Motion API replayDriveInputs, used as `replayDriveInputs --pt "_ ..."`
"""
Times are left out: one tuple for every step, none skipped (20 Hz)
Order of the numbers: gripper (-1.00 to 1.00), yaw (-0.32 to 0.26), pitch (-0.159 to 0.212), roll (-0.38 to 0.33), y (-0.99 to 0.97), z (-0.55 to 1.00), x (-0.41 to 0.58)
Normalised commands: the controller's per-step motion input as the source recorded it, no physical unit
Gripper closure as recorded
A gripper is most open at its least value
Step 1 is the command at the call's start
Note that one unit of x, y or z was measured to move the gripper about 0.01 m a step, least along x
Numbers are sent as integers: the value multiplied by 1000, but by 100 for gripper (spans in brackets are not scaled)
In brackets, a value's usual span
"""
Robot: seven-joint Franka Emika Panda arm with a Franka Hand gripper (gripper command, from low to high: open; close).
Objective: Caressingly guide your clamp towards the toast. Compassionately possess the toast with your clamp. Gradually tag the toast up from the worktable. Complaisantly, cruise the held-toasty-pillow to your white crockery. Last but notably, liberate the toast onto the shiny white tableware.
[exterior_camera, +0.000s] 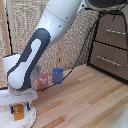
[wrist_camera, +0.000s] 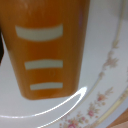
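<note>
At the exterior view's far left, low in the frame: the clamp (exterior_camera: 18, 106) down over the plate (exterior_camera: 31, 118), dark fingers around the toast (exterior_camera: 18, 113), which is on edge just above or just touching the white surface; cannot tell which from here. Filling most of the wrist view: the toast (wrist_camera: 47, 50), orange with pale bars across its face, backed by glossy white, with the plate's flowered rim (wrist_camera: 107, 75) curving past it and a sliver of worktable (wrist_camera: 122, 122) in one corner. So, by the look of it: approach, grasp, lift and carry all done, toast already at the plate and well inside the rim. Left to do: whatever remains of the setting down, if anything, and drawing the arm clear. Worth watching, as a judgement only: toast on edge, so likely to tip flat. Further right in the exterior view, untouched: pink cup (exterior_camera: 43, 79), then blue cup (exterior_camera: 58, 75), both standing on the worktable (exterior_camera: 85, 105) near the back wall, well apart from the plate. At the far right: dark drawer cabinet (exterior_camera: 111, 47), out of play.
</note>
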Motion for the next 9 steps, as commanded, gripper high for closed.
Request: replayDriveInputs --pt "-100 47 -178 -151 -411 489 100" --pt "-100 36 -178 -114 -374 566 123" --pt "-100 29 -182 -90 -317 600 151" --pt "-100 2 -180 -83 -286 611 194" --pt "-100 0 -181 -79 -271 614 197" --pt "-100 0 -184 -66 -129 611 220" --pt "-100 0 -180 -84 -37 617 249" --pt "-100 1 -177 -95 0 609 254" --pt "-100 10 -179 -110 0 580 251"
